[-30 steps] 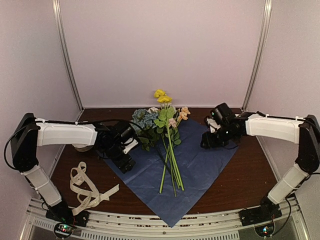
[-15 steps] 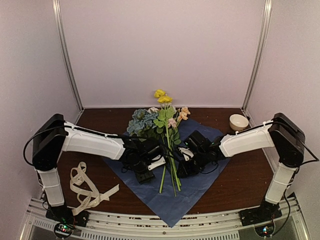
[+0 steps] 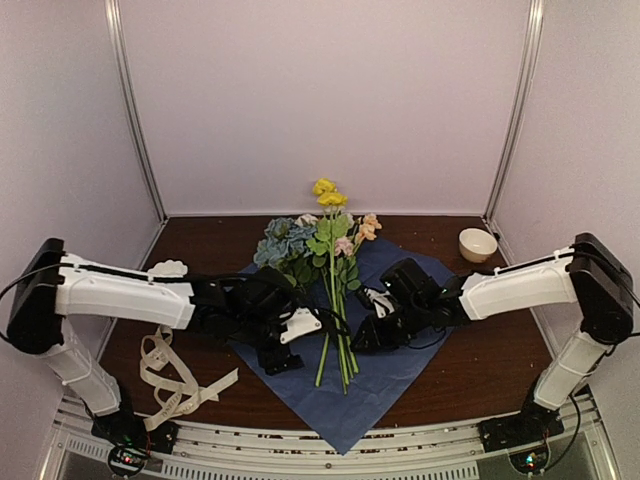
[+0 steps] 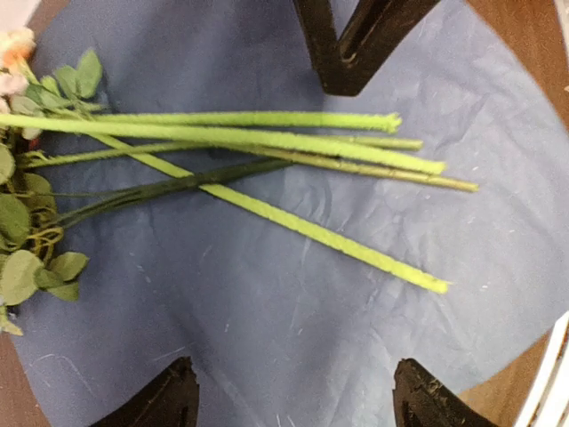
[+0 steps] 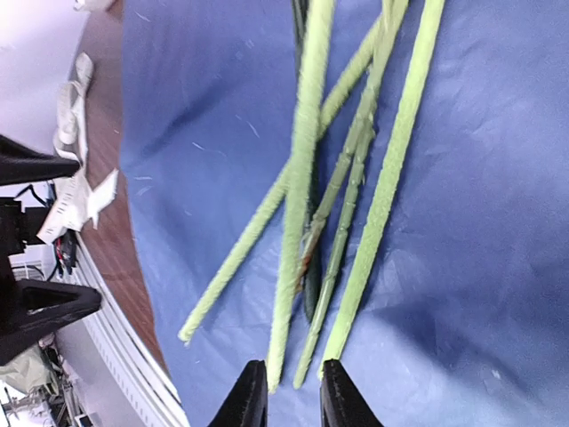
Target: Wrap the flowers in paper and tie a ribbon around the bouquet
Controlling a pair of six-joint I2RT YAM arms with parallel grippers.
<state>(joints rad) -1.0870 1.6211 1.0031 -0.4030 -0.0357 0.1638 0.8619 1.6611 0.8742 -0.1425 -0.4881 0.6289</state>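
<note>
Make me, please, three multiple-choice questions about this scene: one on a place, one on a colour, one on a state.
1. Where does the ribbon lie?
A. on the paper
B. on the table, left of the paper
C. across the flowers

2. Which colour is the paper under the flowers?
A. red
B. blue
C. green

3. How is the left gripper?
A. shut on a stem
B. shut on the ribbon
C. open, empty

1 B: its loops lie on bare wood.
2 B: both wrist views show blue.
3 C: its fingers stand wide apart, nothing between.
</note>
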